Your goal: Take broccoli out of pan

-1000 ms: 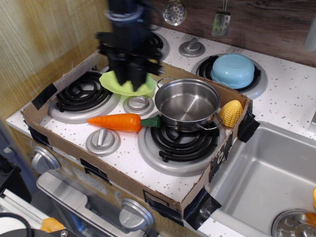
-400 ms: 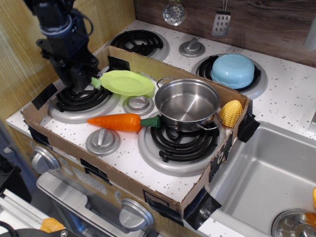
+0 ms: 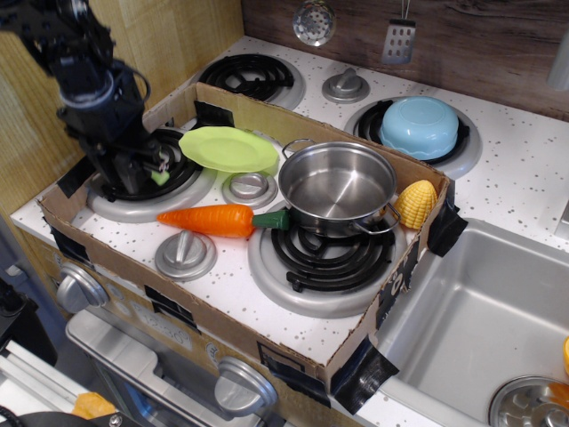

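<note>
Glossy polished-metal pan [image 3: 338,189], matt cardboard tray [image 3: 293,342], smooth, probably plastic broccoli [image 3: 160,176].

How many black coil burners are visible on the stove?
4: front-left burner under the tool, front-right burner under the pan, back-left burner, back-right burner under the bowl.

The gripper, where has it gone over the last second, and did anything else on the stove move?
The gripper moved from over the lime-green plate to the left and down onto the front-left burner, carrying the broccoli, a bit of which shows at its tips. The pan stayed empty. Plate, carrot, corn and blue bowl did not move.
</note>
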Action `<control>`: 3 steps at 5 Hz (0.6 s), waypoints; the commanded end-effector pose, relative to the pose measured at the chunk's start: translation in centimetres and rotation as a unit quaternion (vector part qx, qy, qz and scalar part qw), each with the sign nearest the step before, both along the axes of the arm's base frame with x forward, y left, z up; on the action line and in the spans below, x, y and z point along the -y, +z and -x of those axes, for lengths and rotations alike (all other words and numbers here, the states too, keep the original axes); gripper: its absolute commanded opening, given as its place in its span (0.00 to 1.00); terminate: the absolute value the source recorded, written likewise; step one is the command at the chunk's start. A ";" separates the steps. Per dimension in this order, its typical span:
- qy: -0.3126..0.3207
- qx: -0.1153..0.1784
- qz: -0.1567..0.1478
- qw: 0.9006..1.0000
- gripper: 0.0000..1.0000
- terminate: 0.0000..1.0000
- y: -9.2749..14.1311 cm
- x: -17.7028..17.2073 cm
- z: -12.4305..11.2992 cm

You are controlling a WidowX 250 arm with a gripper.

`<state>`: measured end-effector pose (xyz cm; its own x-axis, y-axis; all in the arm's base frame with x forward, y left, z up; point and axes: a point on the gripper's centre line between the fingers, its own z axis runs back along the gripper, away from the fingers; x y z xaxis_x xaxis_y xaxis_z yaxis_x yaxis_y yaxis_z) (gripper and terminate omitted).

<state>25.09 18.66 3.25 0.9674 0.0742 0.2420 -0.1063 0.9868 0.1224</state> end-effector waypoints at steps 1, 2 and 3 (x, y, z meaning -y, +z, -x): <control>-0.009 0.008 -0.013 1.000 0.00 0.00 0.7 -0.9 -0.3; -0.018 -0.002 -0.027 0.999 1.00 0.00 2.0 -0.7 -0.6; -0.021 -0.006 -0.046 0.999 1.00 0.00 3.3 -0.5 -1.0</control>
<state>25.54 18.75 4.22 0.9856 0.0225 0.1678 -0.0518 0.9837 0.1722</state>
